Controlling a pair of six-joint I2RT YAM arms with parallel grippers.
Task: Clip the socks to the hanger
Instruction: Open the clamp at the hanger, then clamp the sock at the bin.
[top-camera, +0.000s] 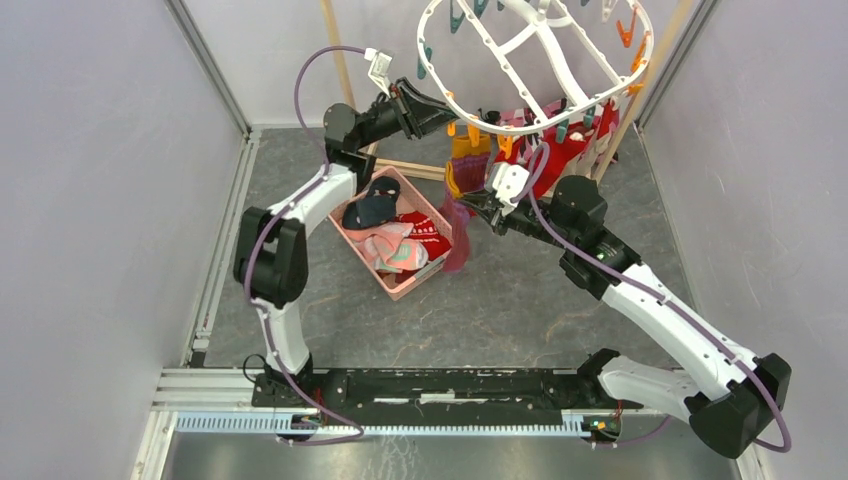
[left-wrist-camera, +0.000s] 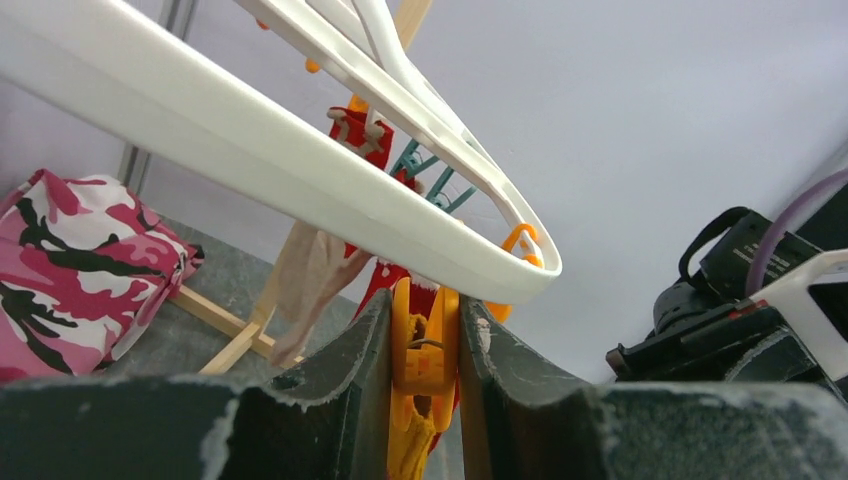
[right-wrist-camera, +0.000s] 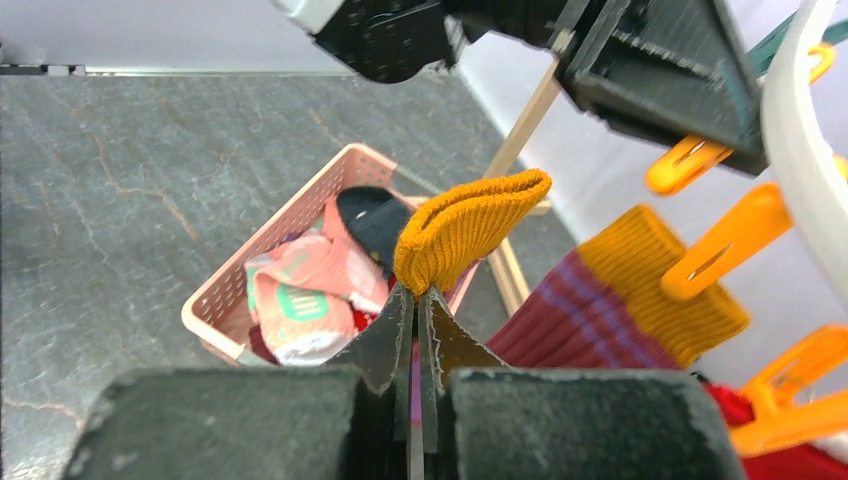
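Squeezing orange peg (left-wrist-camera: 425, 368) on near rim of hanger (left-wrist-camera: 250, 170): left gripper (left-wrist-camera: 425, 308) clenched | right gripper (right-wrist-camera: 415, 297) pinches sock (right-wrist-camera: 468, 225) cuff upright, just below that peg

Pink plastic basket (top-camera: 410, 288) with little holes in its sides, down on the grey, stone-look table (top-camera: 520, 320), a bit left of the middle. Just past its far end, a light wooden rack (top-camera: 414, 169) of thin poles, with one low bar flat along the table and taller poles going up. Pink, black and white blotchy cloth (left-wrist-camera: 70, 260) bunched up on the table, near that low bar. Pale, plain walls (top-camera: 100, 200) on the left, right and far sides. Shiny metal rail (top-camera: 200, 385) along the near edge.
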